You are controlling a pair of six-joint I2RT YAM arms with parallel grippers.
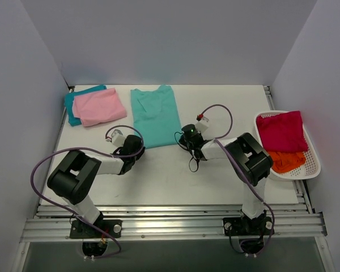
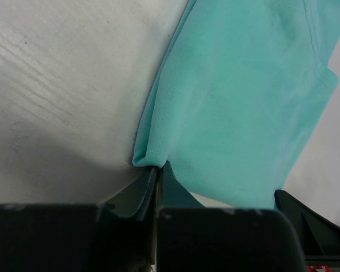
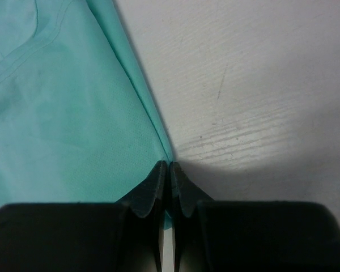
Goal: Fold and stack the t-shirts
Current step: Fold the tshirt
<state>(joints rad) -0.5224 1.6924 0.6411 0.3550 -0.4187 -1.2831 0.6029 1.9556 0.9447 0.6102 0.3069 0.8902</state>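
Note:
A mint green t-shirt lies flat in the middle of the table, its sleeves folded in and its collar at the far end. My left gripper is at its near left corner. In the left wrist view the left gripper is shut on the bunched hem of the mint green t-shirt. My right gripper is at the near right corner. The right wrist view shows the right gripper shut on the edge of the mint green t-shirt.
A folded pale pink t-shirt lies on a folded teal blue t-shirt at the far left. A white basket at the right holds a crimson t-shirt over an orange t-shirt. Grey walls close in the table.

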